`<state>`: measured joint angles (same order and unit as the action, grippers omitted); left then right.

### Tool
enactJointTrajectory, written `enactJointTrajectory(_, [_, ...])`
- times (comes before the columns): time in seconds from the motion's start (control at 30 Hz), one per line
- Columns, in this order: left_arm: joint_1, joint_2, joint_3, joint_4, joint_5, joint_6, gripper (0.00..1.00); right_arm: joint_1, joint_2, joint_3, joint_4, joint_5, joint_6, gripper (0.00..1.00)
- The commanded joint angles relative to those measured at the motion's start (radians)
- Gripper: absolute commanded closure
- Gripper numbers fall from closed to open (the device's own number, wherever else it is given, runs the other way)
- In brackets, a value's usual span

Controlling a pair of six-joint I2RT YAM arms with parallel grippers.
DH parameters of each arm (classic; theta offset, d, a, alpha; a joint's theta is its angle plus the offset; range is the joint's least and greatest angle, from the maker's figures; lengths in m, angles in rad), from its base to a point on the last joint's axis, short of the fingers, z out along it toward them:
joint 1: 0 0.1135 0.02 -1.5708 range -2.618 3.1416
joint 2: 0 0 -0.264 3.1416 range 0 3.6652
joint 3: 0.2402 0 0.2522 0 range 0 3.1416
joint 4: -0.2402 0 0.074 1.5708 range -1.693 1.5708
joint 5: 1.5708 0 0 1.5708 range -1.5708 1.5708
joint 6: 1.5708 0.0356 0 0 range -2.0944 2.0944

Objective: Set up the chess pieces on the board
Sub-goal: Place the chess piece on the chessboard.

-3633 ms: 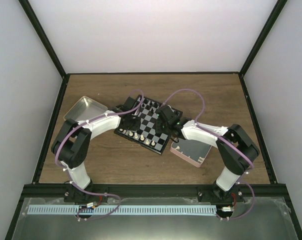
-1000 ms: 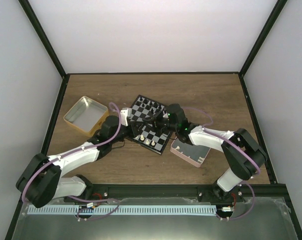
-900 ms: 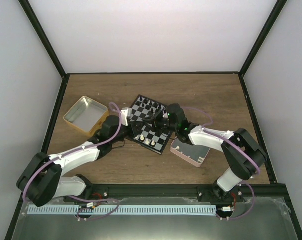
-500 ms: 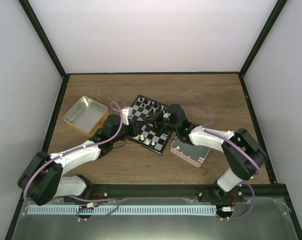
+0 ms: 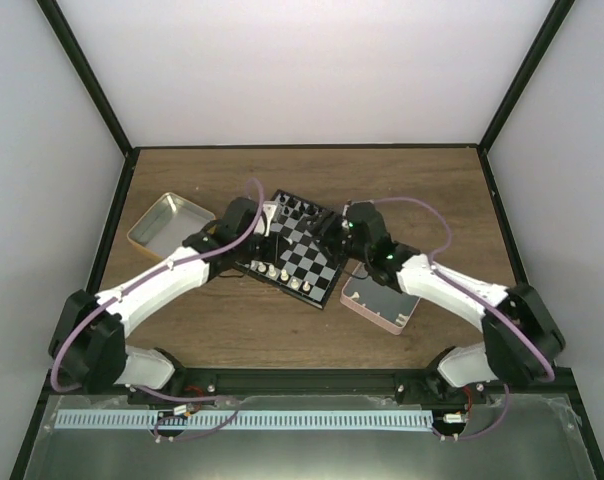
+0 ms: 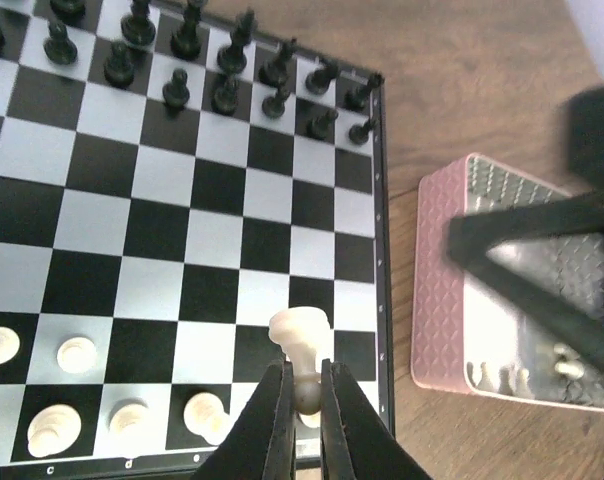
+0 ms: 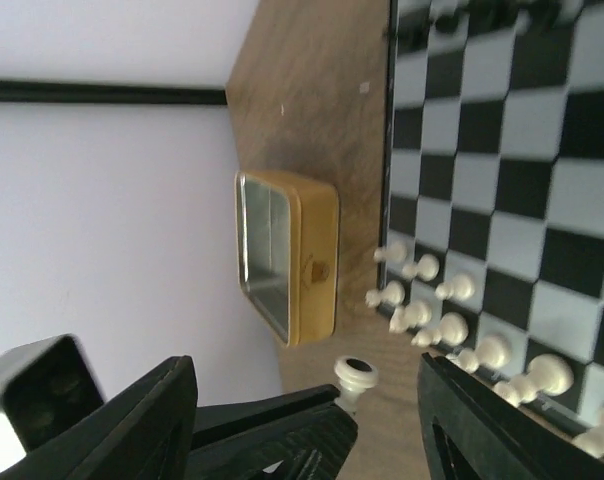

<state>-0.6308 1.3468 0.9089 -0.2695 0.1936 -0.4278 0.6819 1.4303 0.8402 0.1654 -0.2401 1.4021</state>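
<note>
Cream-white piece (image 6: 300, 333) pinched in the left tool (image 6: 302, 388) over the board (image 6: 182, 250); right tool (image 7: 304, 380) gapes wide, empty.

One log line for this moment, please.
left gripper: shut on white piece over board | right gripper: open, empty | pink tray: white pieces inside

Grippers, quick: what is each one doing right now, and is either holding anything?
Left gripper: closed on a cream-white chess piece.
Right gripper: open, holding nothing.
</note>
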Motion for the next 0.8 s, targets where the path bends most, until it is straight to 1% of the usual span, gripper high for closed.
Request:
enactJointTrajectory(0.0, [0.002,0.111,0.154,-0.325,0.033,0.081,0.96,-0.028,-0.133,-0.002,-0.243,0.274,-0.142,0.38])
enactJointTrajectory(0.03, [0.001,0.144,0.196,-0.373,0.031,0.087,0.96,-0.029,-0.154,0.005,-0.304,0.349,-0.161,0.38])
enactJointTrajectory(0.1, [0.002,0.208,0.275,-0.472,0.018,0.106,0.96,-0.031,-0.199,-0.003,-0.387,0.437,-0.19,0.38])
enactJointTrajectory(0.2, [0.007,0.293,0.357,-0.533,-0.014,0.141,0.96,-0.032,-0.277,-0.05,-0.433,0.517,-0.213,0.38])
enactJointTrajectory(0.27, [0.013,0.378,0.447,-0.598,-0.029,0.184,0.96,-0.033,-0.31,-0.089,-0.442,0.546,-0.221,0.38])
enactJointTrajectory(0.37, [0.015,0.476,0.556,-0.677,-0.052,0.232,0.96,-0.038,-0.335,-0.131,-0.446,0.551,-0.222,0.38])
enactJointTrajectory(0.6, [0.046,0.594,0.668,-0.769,-0.144,0.272,0.95,-0.038,-0.343,-0.16,-0.418,0.522,-0.25,0.38])
enactJointTrajectory(0.77, [0.054,0.614,0.661,-0.78,-0.117,0.295,0.95,-0.038,-0.332,-0.151,-0.417,0.515,-0.27,0.38])
